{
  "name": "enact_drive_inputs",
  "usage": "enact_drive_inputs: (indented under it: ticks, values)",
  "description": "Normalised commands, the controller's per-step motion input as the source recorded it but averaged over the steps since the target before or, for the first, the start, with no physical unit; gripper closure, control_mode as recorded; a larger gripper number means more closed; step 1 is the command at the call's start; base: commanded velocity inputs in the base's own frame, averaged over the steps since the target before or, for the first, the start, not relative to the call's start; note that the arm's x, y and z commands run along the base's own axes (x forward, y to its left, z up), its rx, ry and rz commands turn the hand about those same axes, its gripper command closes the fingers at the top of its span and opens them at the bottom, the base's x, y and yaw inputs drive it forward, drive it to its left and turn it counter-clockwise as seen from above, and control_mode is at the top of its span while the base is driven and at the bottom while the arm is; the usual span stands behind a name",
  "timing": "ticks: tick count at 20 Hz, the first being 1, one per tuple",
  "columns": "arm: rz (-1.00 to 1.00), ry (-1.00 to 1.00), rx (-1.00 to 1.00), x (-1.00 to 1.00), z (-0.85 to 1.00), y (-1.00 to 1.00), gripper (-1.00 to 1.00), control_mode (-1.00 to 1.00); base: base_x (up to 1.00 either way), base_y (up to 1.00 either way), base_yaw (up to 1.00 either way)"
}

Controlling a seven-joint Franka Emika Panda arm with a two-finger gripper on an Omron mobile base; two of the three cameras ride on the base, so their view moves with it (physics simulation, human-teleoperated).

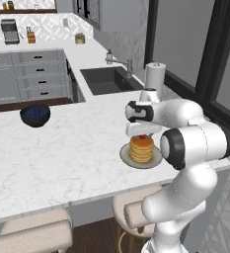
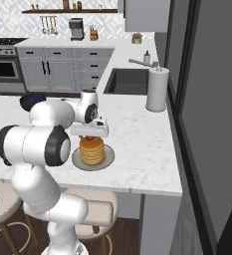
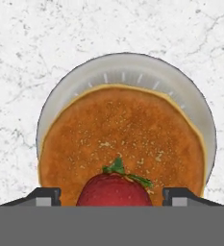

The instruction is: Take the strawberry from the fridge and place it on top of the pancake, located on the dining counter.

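Observation:
The strawberry (image 3: 114,190), red with a green leaf cap, sits on top, near the middle of the pancake (image 3: 123,134), a golden-brown stack on a round grey plate (image 3: 128,65). My gripper (image 3: 111,197) hangs straight over the stack, a dark fingertip (image 3: 46,197) on each side of the strawberry with a small gap to it, so the jaws are open. From the base, the gripper (image 1: 143,133) hovers just above the pancake (image 1: 141,149) on the dining counter (image 1: 62,153), with a red speck of strawberry (image 1: 144,137) under it. The fridge is out of view.
A dark blue-black bowl (image 1: 35,115) stands at the counter's far left. Behind the plate are a dark inset sink (image 1: 109,80) and a white paper towel roll (image 1: 155,75). Beige stools (image 1: 35,232) are tucked under the front edge. A dark-framed window wall runs along the right.

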Motion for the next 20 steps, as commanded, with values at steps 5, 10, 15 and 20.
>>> enact_drive_inputs:
  ticks: [5, 10, 15, 20]
  values:
    - [0.00, 0.00, 0.00, -0.28, 0.23, 0.00, -1.00, -1.00, 0.00, 0.00, 0.00]
    - [0.00, 0.00, 0.00, -0.41, 0.53, 0.00, -1.00, -1.00, 0.00, 0.00, 0.00]
    - [0.00, -0.03, 0.00, -0.54, 0.45, 0.00, -1.00, -1.00, 0.00, 0.00, 0.00]
    - [0.00, -0.03, 0.00, -0.69, 0.49, 0.00, -1.00, -1.00, 0.00, 0.00, 0.00]
